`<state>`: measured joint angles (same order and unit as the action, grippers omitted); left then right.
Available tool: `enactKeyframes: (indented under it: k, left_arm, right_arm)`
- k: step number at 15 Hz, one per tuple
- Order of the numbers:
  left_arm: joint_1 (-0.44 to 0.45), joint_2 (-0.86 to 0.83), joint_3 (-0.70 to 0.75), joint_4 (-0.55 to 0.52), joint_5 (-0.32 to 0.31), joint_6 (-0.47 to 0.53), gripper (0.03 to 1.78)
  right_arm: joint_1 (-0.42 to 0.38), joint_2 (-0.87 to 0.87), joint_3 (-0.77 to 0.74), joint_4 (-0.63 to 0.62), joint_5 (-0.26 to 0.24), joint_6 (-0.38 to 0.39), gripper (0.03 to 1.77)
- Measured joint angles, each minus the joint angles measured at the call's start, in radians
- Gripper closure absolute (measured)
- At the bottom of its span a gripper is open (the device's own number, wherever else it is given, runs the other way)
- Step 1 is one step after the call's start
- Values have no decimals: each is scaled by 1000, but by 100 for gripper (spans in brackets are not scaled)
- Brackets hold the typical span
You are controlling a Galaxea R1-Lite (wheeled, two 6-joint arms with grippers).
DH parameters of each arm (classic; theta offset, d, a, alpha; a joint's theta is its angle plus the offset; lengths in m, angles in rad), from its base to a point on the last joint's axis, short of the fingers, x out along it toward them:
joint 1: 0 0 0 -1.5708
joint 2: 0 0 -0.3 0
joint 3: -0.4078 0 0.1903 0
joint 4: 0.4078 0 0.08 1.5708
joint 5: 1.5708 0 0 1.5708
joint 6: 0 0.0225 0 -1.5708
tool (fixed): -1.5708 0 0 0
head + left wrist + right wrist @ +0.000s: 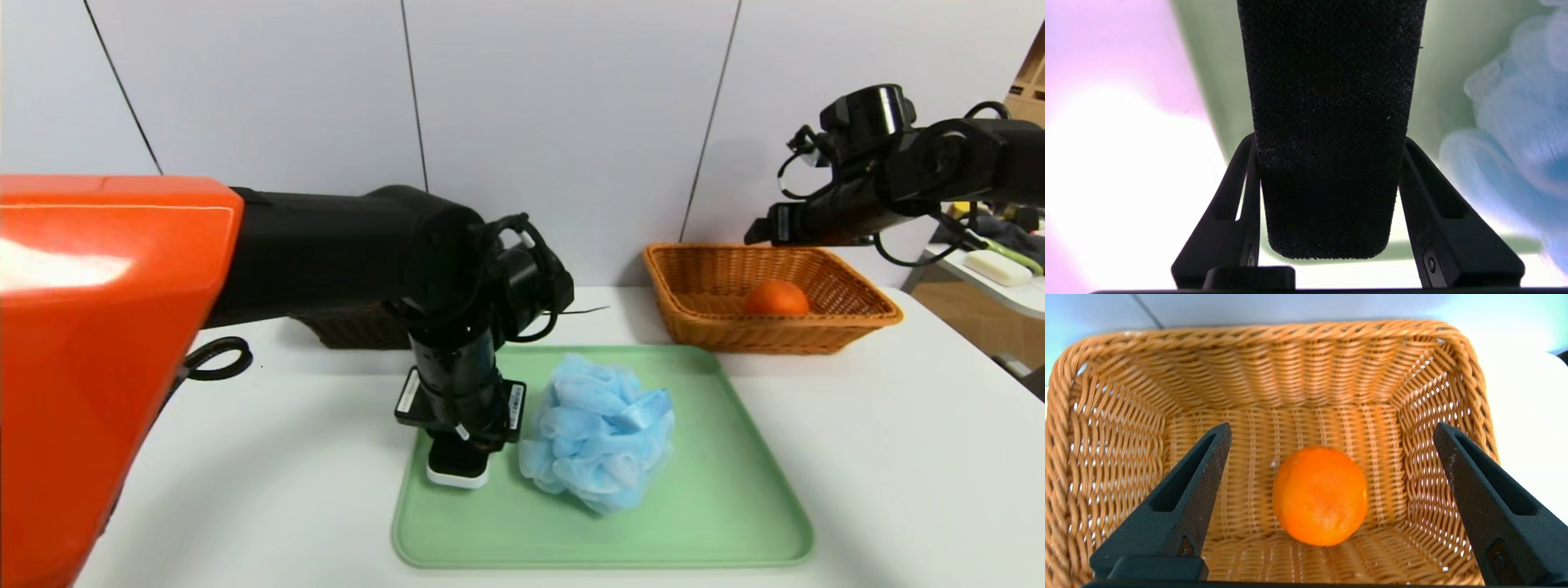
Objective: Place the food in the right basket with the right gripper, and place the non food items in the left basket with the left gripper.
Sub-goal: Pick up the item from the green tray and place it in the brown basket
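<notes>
tray (735,523) set on the worktop (898,457), sponge (600,441) on the tray, right basket (849,327) behind it, orange (775,298) inside

White table against a pale panelled wall

The wall (563,122) has thin dark seams; the white table (898,457) spans the foreground, with a second surface (1000,286) at far right.

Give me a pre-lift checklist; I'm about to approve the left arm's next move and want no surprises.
1. Left hand around black item, fingers against both sides: ok.
2. Item is non-food, so the left arm's job: ok.
3. Loofah apart from item on tray: ok.
4. Left basket free to receive: cannot tell, the arm hides most of it.
5. Right hand open above right basket, out of the way: ok.
6. Orange in right basket: ok.
</notes>
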<state>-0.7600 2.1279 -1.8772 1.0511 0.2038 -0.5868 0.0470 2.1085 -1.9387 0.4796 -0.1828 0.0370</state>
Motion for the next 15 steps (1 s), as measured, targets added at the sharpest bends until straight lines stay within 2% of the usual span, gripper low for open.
enactKeyframes:
  k: [4,7,9,15]
  left_arm:
    - [-1,-108,1,5,6,6,84]
    - [3,-198,1,4,13,16,84]
    - [16,-251,0,3,19,39,84]
    - [111,-321,-54,-3,65,138,84]
  right_arm:
    - [7,-40,14,56,-6,-2,11]
    - [22,-109,24,142,-14,-4,11]
    - [36,-182,52,219,-17,-1,11]
    - [94,-506,258,275,-63,-1,10]
